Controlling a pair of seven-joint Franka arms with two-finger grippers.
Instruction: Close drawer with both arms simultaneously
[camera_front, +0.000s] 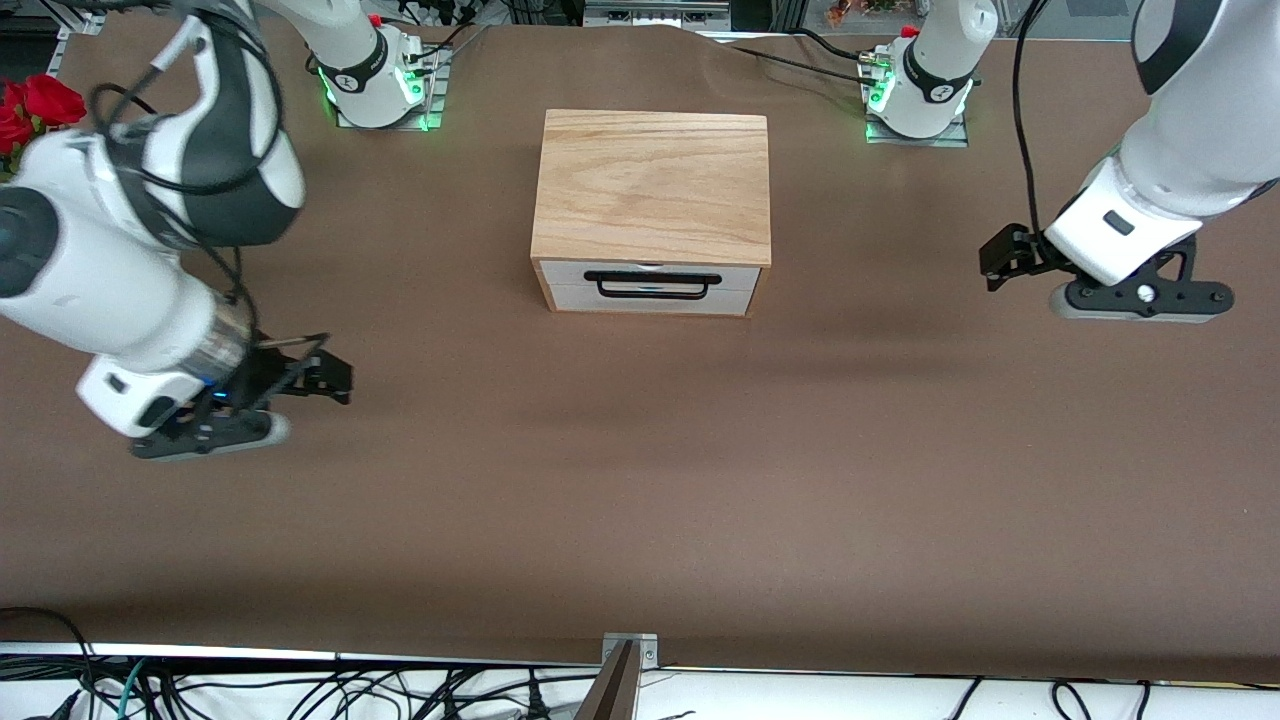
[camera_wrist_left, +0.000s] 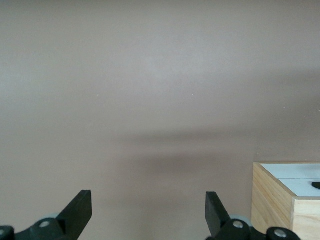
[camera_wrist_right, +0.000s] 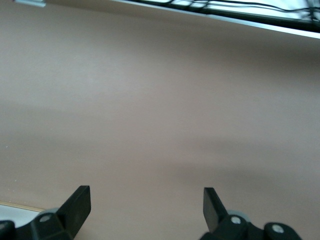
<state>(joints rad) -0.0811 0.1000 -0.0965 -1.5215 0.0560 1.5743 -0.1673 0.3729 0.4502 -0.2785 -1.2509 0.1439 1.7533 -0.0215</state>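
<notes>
The light-oak box stands mid-table. Its drawer, with a white front and black wire handle, looks pushed in, level with the box's front. My left gripper is open and empty, high over bare table toward the left arm's end, well apart from the box. Its wrist view shows open fingers and a corner of the box with the white front. My right gripper is open and empty, high over bare table toward the right arm's end. In the right wrist view its fingers frame only tablecloth.
Brown cloth covers the table. Red flowers sit at the right arm's end. Cables and a metal bracket run along the table edge nearest the front camera. Green-lit arm bases stand beside the box's back.
</notes>
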